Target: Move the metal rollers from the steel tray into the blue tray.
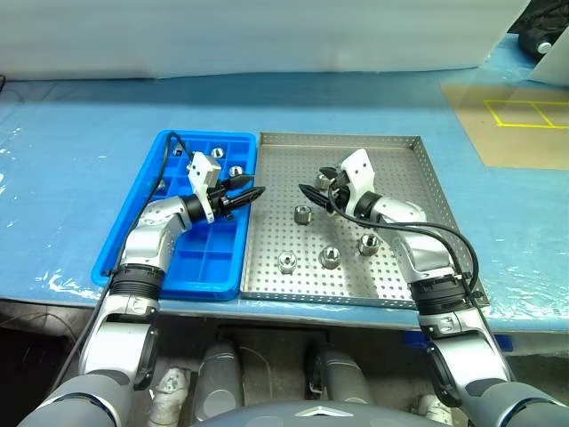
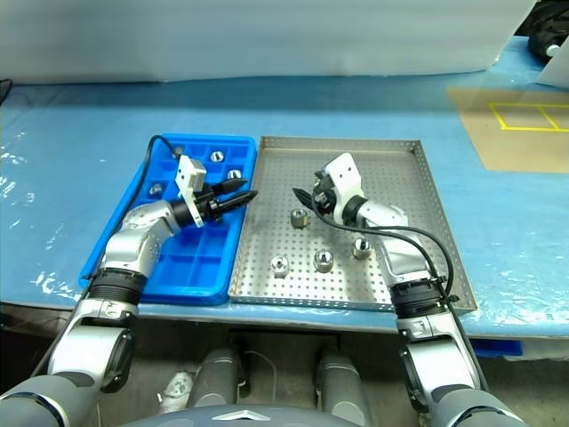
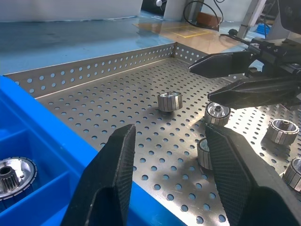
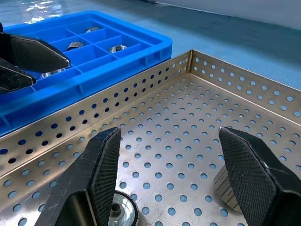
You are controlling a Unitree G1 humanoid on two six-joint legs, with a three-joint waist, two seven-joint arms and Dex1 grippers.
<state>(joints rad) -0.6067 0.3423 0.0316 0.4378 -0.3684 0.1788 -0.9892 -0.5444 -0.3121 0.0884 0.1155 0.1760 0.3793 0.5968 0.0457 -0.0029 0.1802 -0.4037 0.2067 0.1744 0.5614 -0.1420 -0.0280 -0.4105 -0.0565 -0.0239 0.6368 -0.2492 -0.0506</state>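
Observation:
The steel tray point(image 1: 400, 156) lies mid-table, with the blue tray point(image 1: 133, 236) against its left side. Several metal rollers rest on the perforated floor, among them one point(image 1: 302, 213) near the middle and two point(image 1: 286, 261) point(image 1: 330, 257) toward the front. A few rollers point(image 1: 217, 153) point(image 1: 236, 171) sit in far compartments of the blue tray. My left gripper point(image 1: 253, 191) hovers open and empty over the blue tray's right edge, pointing right. My right gripper point(image 1: 307, 194) hovers open and empty over the steel tray, pointing left, just behind the middle roller point(image 4: 120, 212).
Blue sheeting covers the table. A brown board point(image 1: 516, 124) marked with yellow tape lies at the back right, and a black object point(image 1: 542, 36) sits beyond it. The table's front edge runs just below both trays.

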